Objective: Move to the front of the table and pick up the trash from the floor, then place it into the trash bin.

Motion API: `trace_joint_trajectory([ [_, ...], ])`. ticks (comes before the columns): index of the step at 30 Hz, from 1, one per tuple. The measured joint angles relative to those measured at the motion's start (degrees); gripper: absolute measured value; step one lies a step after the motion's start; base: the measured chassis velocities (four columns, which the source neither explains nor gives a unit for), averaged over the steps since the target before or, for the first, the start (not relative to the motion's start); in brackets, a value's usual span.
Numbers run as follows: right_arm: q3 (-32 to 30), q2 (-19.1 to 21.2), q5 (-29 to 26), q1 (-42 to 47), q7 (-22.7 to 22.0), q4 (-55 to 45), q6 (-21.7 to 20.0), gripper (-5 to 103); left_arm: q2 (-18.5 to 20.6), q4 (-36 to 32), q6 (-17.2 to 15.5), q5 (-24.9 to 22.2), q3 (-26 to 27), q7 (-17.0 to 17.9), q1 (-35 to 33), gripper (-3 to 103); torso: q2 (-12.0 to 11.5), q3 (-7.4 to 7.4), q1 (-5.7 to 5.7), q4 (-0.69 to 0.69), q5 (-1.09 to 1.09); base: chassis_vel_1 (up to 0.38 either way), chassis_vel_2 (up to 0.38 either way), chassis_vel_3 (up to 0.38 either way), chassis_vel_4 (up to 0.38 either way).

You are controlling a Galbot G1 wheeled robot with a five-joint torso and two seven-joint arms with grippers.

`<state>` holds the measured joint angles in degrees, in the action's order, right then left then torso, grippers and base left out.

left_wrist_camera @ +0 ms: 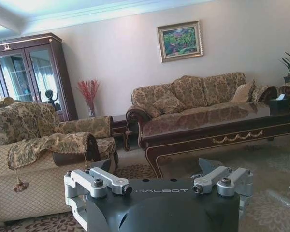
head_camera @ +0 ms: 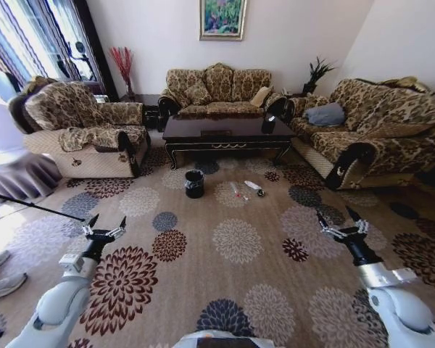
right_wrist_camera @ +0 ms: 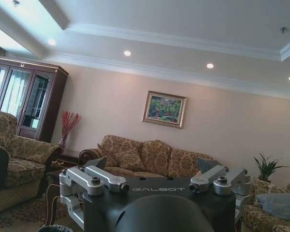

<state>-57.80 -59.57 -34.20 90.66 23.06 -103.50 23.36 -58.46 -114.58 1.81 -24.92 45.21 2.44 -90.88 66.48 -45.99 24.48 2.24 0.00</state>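
Trash (head_camera: 254, 188) sits well ahead of both tools, left tool (head_camera: 105, 226) and right tool (head_camera: 342, 222) spread open; I'm mid-approach, more driving needed.

- Head view: high, angled down, facing surface (head_camera: 221, 132) at 12 o'clock, distant.
- Wrist views: low, facing forward; both share sofa (left_wrist_camera: 198, 96) and painting (right_wrist_camera: 164, 108).

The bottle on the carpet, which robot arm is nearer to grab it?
Probably the right. The bottle and the wrapper lie on the floor ahead and slightly right of centre, so the open right gripper sits somewhat nearer than the open left gripper. Both are far off; it's close.
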Motion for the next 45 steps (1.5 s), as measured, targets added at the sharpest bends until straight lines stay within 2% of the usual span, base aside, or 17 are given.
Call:
trace_joint_trajectory([
  [14,-0.4,-0.7,-0.9,0.5,-0.4,-0.5,-0.1,100,0.1,-0.5,-0.5,0.0,-0.7,0.6,0.2,100,0.0,0.0,0.0,0.0,0.0,0.0,0.0,0.0,0.0],
  [19,-0.5,-0.5,-1.4,0.7,-0.3,-1.0,-0.4,100,0.0,-1.5,-1.8,-0.4,-0.3,0.5,-0.4,100,-0.3,0.17,-0.12,0.01,0.0,0.0,0.0,0.0,0.0],
  [22,-0.6,-0.4,-1.7,0.6,-0.4,-1.1,-0.6,100,0.0,-2.4,-3.2,-0.8,-0.2,0.2,-0.6,100,-0.9,0.5,-0.4,0.01,0.0,0.0,0.0,0.0,0.0],
  [30,-1.0,-0.1,-3.3,0.8,-0.6,-0.9,-0.9,100,-0.1,-6.2,-10.1,-1.4,-0.3,0.2,-0.8,100,-3.7,2.01,-1.69,0.01,0.01,0.0,0.0,0.0,0.0],
  [45,-1.1,-0.5,-3.9,0.9,-0.3,-1.7,-0.4,100,-1.4,-8.8,-11.7,-0.4,0.3,1.5,-0.5,100,-8.3,4.54,-3.7,0.01,0.01,0.0,0.0,0.0,0.0],
])
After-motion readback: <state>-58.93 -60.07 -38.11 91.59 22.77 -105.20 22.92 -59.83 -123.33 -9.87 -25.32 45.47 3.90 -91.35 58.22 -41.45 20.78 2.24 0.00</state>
